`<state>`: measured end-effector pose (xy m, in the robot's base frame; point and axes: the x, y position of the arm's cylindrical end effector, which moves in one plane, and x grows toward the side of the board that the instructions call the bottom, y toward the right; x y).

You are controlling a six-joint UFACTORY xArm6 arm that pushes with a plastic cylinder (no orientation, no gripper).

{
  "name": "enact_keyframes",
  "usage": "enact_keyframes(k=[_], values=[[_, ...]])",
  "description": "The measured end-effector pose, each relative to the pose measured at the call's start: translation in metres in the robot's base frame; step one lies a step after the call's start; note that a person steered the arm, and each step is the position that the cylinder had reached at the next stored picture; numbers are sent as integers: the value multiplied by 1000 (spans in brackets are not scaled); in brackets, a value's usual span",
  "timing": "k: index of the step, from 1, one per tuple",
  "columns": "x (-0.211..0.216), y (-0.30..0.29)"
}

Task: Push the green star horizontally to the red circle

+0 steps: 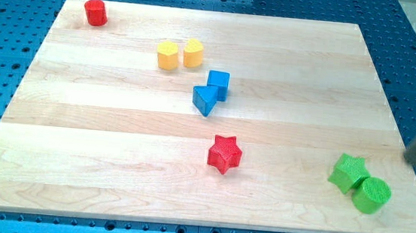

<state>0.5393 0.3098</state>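
Tip (409, 160): lower end of a dark rod, blurred, entering from the view's right edge. No jaws on this rig, so nothing opens or closes and nothing is held. The end sits over the tabletop's (117, 124) right margin, near the green star (349, 172), to its right and slightly toward the top, not touching.

Green star: near the bottom right corner of the board. Looks like a small, rigid, light block that should slide easily on smooth wood. It cannot be gripped, only pushed. Judgement: contact belongs on its right-hand side, centred; star points make an off-centre push likely to spin it or let it slip past the rod.

Green circle (372, 195): touching or just beside the star at its lower right. It crowds the approach from that side and could get dragged along.

Red circle (95, 12): far top left corner, well apart from the star.

In the way: red star (224, 154) sits almost on the star's leftward line, mid-board. Blue cube (218, 83) and blue triangle (204, 99), paired just above it, and two yellow blocks (167, 55) (193, 53) lie nearer the top.
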Motion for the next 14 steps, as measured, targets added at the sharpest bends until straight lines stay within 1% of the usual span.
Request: enact_keyframes(k=[1, 2, 3, 4, 5, 6, 7, 8, 9, 10, 12, 13, 14], values=[[12, -45], [22, -104], [14, -154], [-21, -183], [36, -174], [24, -179], [-19, -193], [30, -169], [39, -184], [-11, -189], [-1, -245], [-1, -258], [-19, -273]])
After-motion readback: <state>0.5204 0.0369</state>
